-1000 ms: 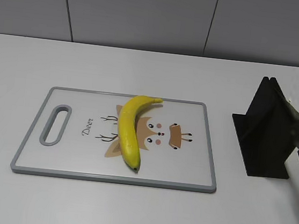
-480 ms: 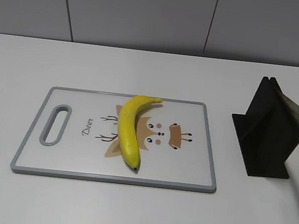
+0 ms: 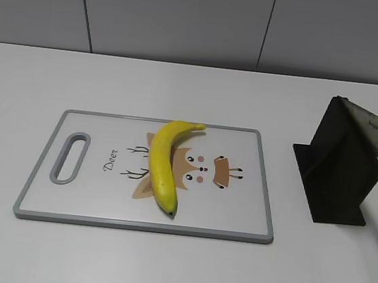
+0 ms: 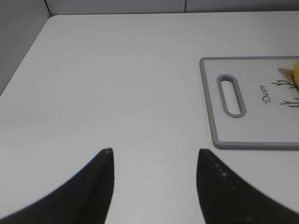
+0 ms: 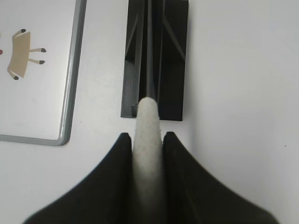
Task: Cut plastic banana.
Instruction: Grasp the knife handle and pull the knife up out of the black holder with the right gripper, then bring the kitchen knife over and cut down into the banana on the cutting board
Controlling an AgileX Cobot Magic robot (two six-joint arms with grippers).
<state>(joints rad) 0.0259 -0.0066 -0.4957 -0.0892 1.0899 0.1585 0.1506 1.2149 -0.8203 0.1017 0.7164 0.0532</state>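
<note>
Yellow plastic banana (image 3: 164, 162) far from jaws

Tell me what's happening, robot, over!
Left fingers open, idle. Right fingers shut on pale knife handle. Curved yellow plastic banana uncut on grey-rimmed cutting board.

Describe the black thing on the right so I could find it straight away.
Start at the grey-rimmed cutting board with the plastic banana lying on it, then look right across the bare white table. The knife stand sits there, apart from the board. It is the only matt black wedge, slotted along the top, with a knife blade in the slot.
</note>
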